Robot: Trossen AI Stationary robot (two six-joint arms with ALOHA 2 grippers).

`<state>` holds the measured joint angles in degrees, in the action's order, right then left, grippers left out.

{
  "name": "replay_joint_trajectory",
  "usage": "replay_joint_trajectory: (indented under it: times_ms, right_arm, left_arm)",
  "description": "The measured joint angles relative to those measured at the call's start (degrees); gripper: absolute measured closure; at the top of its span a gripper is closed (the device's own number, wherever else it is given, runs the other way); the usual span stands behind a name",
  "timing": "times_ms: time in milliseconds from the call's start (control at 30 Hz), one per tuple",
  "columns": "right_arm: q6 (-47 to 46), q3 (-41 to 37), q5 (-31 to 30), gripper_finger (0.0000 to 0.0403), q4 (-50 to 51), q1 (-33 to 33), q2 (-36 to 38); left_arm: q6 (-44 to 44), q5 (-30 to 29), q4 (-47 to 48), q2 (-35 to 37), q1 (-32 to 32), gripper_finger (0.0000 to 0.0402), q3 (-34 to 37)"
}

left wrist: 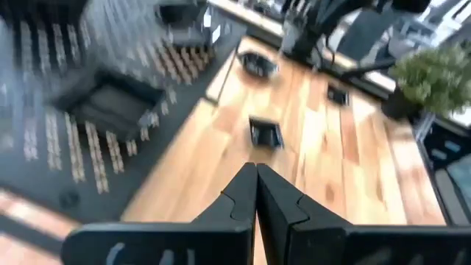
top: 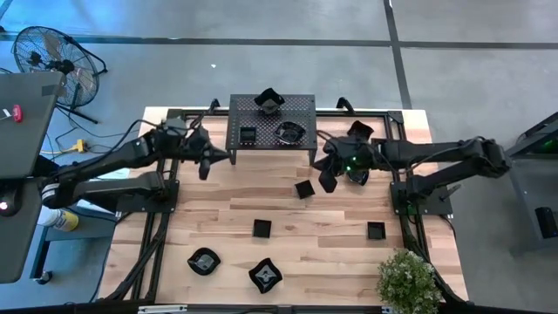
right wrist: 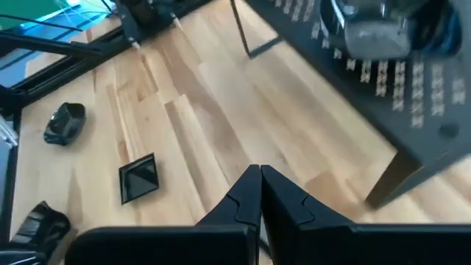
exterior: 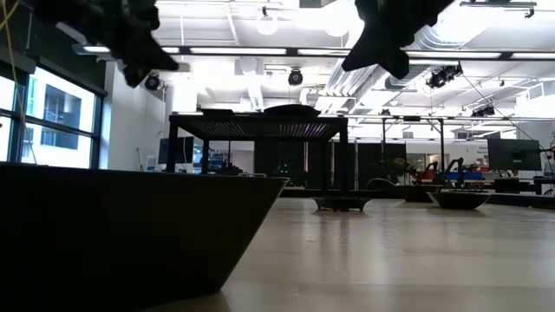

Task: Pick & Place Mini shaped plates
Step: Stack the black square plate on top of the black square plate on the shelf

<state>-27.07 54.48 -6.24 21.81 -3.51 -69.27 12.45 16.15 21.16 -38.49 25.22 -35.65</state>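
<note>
The left gripper (top: 205, 166) hangs above the counter (top: 331, 235), just beside the left front corner of the black perforated rack (top: 301, 109). Its fingers (left wrist: 246, 199) are pressed together and hold nothing. The right gripper (top: 326, 180) hangs near the right front leg of the rack, also with its fingers (right wrist: 250, 195) together and empty. Three mini shaped plates (top: 268, 101) sit on top of the rack. A square plate (top: 304, 188) lies on the counter just beside the right gripper. Six other plates (top: 261, 228) are spread over the wood, well apart from each other.
</note>
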Motion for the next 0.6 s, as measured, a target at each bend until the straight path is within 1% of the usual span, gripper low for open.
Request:
replay_joint_trajectory:
  times_ms: [67,133,200,300,467,600]
  right_arm:
    - [-3.7,0.0,-1.7,0.0402,1.4,1.3,-0.9]
    - [-9.6,0.0,-3.0,0.0402,4.0,2.3,-2.9]
    - [-16.0,0.0,-3.1,0.0398,6.5,2.9,-5.5]
    - [-22.2,0.0,-2.0,0.0378,7.4,3.6,-10.4]
    - [-28.1,0.0,-1.1,0.0329,7.4,4.0,-17.1]
    - [-29.6,0.0,-0.8,0.0303,6.9,3.7,-20.5]
  left_arm:
    - [-0.2,0.0,1.5,0.0,-0.8,0.0401,0.5]
    - [-0.4,0.0,2.5,-0.2,-1.5,0.0401,0.7]
    - [-0.6,0.0,2.5,-0.4,-2.2,0.0401,0.7]
    - [-1.1,-0.1,2.4,-0.3,-2.5,0.0401,0.7]
    - [-1.7,0.1,3.1,-0.3,-2.5,0.0401,0.7]
    - [-1.7,1.7,3.5,-0.2,-2.5,0.0401,0.7]
